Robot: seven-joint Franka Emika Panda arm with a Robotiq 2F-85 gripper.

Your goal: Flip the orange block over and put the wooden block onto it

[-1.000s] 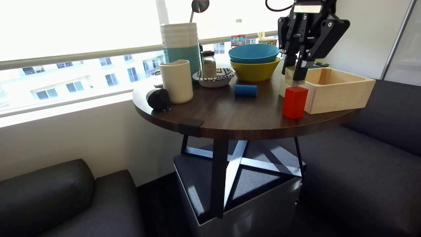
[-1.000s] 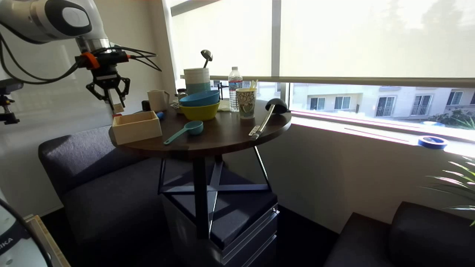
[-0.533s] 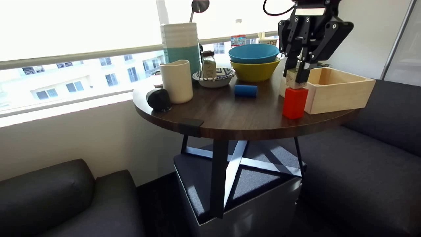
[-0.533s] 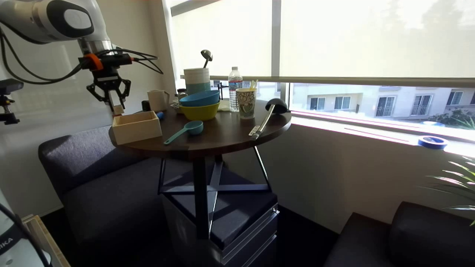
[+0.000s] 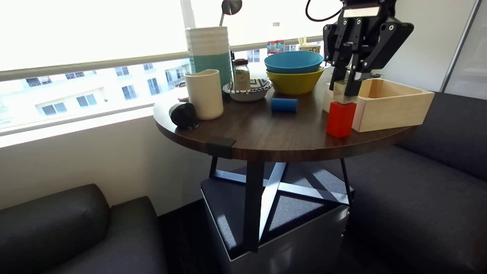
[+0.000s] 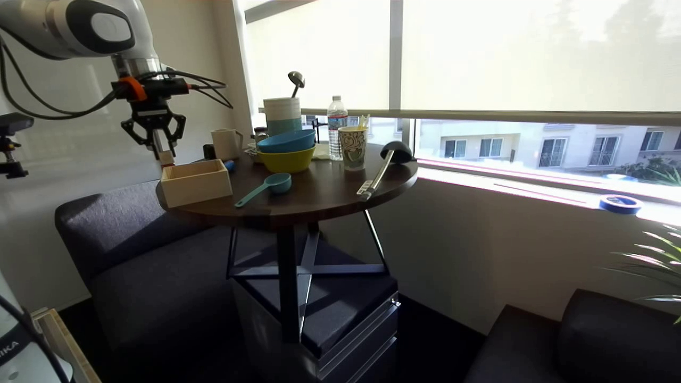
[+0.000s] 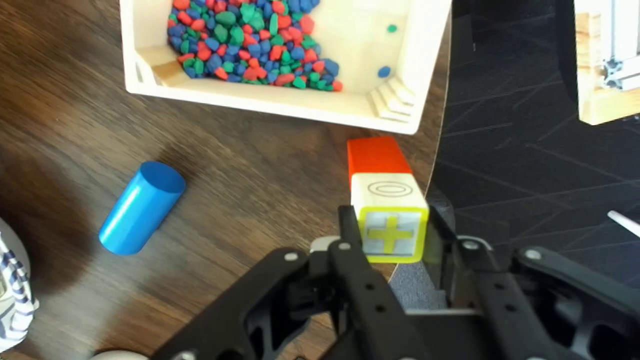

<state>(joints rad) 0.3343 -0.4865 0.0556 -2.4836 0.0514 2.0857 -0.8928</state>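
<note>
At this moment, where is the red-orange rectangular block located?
In an exterior view, the red-orange rectangular block stands upright on the right side of the dark wooden table, beside the light wooden box and below the pale wooden cube.

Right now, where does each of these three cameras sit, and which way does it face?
An exterior view: away from the table, looking across it, window blind behind at left; of the robot, mainly the gripper shows.
An exterior view: away from the table, looking across it, window blind behind at right; the gripper, white arm and a lettered white section show.
Wrist view: on the wrist, looking down on the wooden block and orange block; the gripper shows at bottom.
Both exterior views share the open box and yellow bowl.
</note>
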